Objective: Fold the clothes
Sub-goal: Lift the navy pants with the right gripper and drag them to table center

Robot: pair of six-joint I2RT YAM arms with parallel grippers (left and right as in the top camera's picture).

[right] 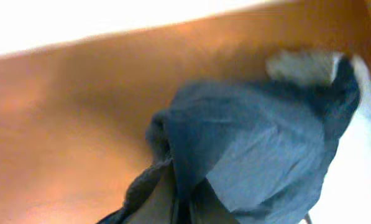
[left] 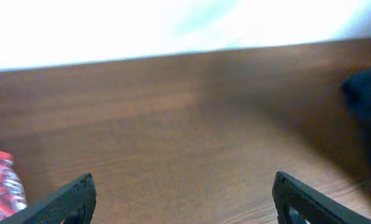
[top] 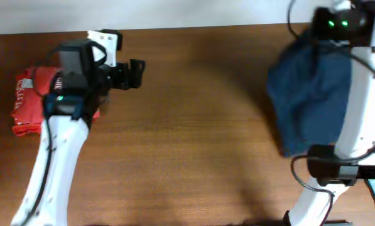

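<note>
The clothes [top: 309, 100] are one dark blue garment, bunched up at the right side of the table under my right arm. In the right wrist view the blue fabric [right: 260, 149] is gathered into folds, and my right gripper [right: 186, 208] is shut on a pinch of it, above the wood. That gripper is hidden under its wrist in the overhead view. My left gripper [top: 134, 73] stands open at the left of the table, facing right, far from the garment. Nothing lies between its fingers [left: 73, 200], only bare wood. The garment [left: 366, 93] shows dark at that view's right edge.
A red plastic packet with white lettering [top: 31, 100] lies at the far left, beside and partly under my left arm, and shows again in the left wrist view [left: 2, 180]. A pale piece of cloth [right: 303, 65] sits behind the blue garment. The brown wooden table [top: 200, 125] ends at a white wall.
</note>
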